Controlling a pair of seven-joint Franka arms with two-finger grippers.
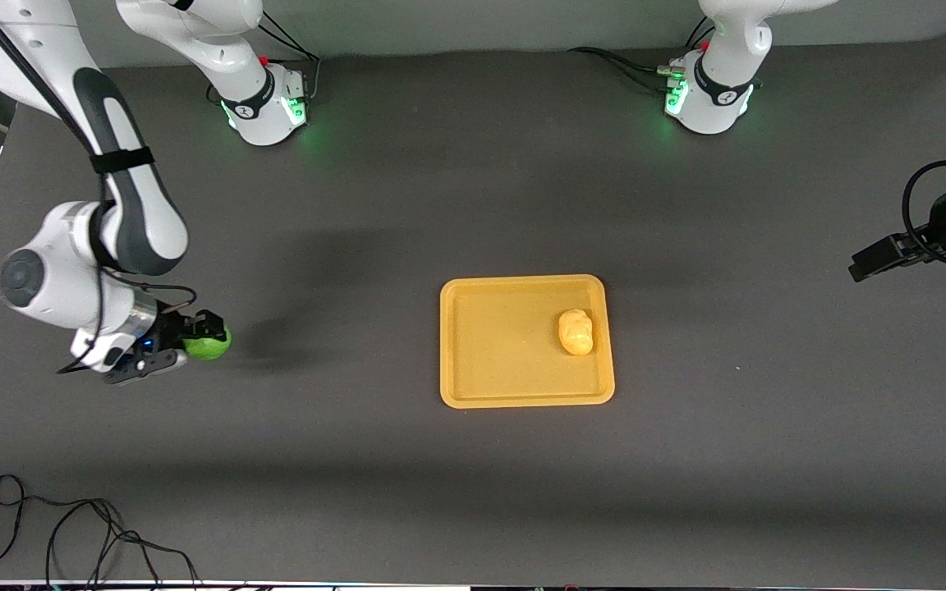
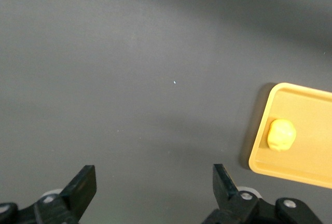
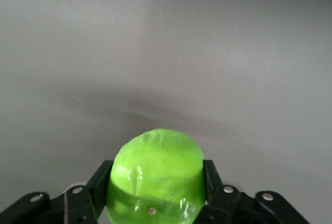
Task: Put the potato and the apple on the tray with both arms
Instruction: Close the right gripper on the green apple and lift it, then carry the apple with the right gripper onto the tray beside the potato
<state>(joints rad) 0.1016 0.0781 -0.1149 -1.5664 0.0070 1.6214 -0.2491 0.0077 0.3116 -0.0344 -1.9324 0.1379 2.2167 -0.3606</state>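
Note:
My right gripper [image 1: 200, 340] is shut on the green apple [image 1: 213, 345], over the table toward the right arm's end, well apart from the tray. In the right wrist view the apple [image 3: 155, 167] fills the gap between the black fingers [image 3: 99, 182]. The yellow-orange tray [image 1: 498, 345] lies flat mid-table. The potato [image 1: 576, 332] lies in it near the rim toward the left arm's end. My left gripper [image 1: 861, 269] is open and empty over the table's left-arm end. Its wrist view shows the tray [image 2: 311, 130] and potato [image 2: 281, 135] ahead of the spread fingers [image 2: 83, 185].
Dark grey table surface all round the tray. The arm bases [image 1: 268, 103] [image 1: 707, 94] stand along the table edge farthest from the front camera. Loose black cables [image 1: 71, 533] lie at the nearest edge toward the right arm's end.

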